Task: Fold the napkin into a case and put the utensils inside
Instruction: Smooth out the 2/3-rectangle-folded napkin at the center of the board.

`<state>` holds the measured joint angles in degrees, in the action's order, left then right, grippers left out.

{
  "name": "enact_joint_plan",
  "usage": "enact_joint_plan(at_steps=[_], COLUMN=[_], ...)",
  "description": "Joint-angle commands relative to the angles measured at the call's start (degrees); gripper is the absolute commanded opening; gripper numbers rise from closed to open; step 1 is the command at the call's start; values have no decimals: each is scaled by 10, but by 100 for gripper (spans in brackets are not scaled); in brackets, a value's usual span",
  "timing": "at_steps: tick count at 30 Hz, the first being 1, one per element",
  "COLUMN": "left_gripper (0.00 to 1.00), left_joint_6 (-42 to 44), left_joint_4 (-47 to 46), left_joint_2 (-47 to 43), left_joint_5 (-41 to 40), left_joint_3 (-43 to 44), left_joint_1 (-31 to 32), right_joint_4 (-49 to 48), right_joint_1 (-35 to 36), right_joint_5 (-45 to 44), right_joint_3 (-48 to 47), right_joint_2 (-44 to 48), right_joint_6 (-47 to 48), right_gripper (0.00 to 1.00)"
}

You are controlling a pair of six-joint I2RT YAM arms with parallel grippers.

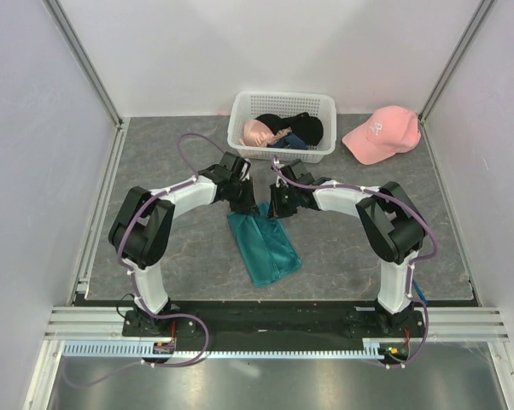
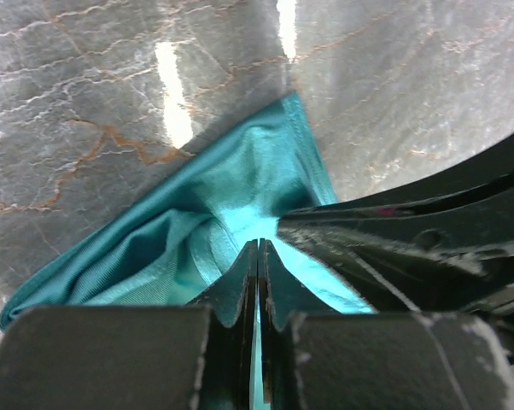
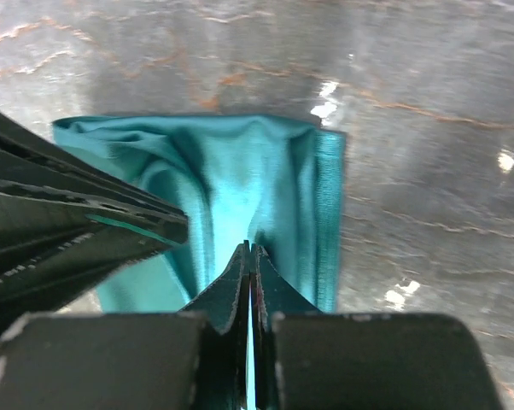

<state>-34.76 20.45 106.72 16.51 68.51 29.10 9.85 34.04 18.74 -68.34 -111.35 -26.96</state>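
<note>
At mid-table, left claw [image 2: 259, 249] and right claw [image 3: 250, 251] seemingly pinch the napkin [image 1: 264, 244].

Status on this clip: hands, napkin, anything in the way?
Left hand and right hand both shut on the napkin, at its far end. Napkin lies folded; utensils not in view. Basket and cap sit farther back, not in the way.

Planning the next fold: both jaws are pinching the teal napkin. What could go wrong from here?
1. Both jaws are shut on the far edge of the napkin, almost side by side: they could collide as they move.
2. The cloth is bunched at the pinches, so the next fold may come out crooked.
</note>
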Motion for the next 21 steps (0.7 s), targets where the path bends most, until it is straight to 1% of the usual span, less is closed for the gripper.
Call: enact_joint_plan(at_steps=[1, 6, 11, 16, 21], left_gripper=[4, 4, 4, 3, 3], left_joint_6=[-11, 1, 26, 34, 38], left_joint_4=[-1, 21, 51, 57, 57], left_joint_2=[16, 30, 56, 57, 59], left_joint_5=[-17, -53, -86, -97, -83], left_joint_3=[22, 35, 65, 65, 76], left_joint_1=[0, -1, -8, -16, -15], right_joint_4=[-21, -24, -32, -35, -38], right_joint_1=[-10, -12, -12, -13, -13], right_joint_5=[-14, -16, -21, -27, -21], right_joint_3=[9, 16, 39, 51, 52], right_joint_2=[14, 7, 17, 25, 21], right_joint_6=[-3, -7, -18, -20, -21], right_gripper=[0, 0, 0, 0, 0])
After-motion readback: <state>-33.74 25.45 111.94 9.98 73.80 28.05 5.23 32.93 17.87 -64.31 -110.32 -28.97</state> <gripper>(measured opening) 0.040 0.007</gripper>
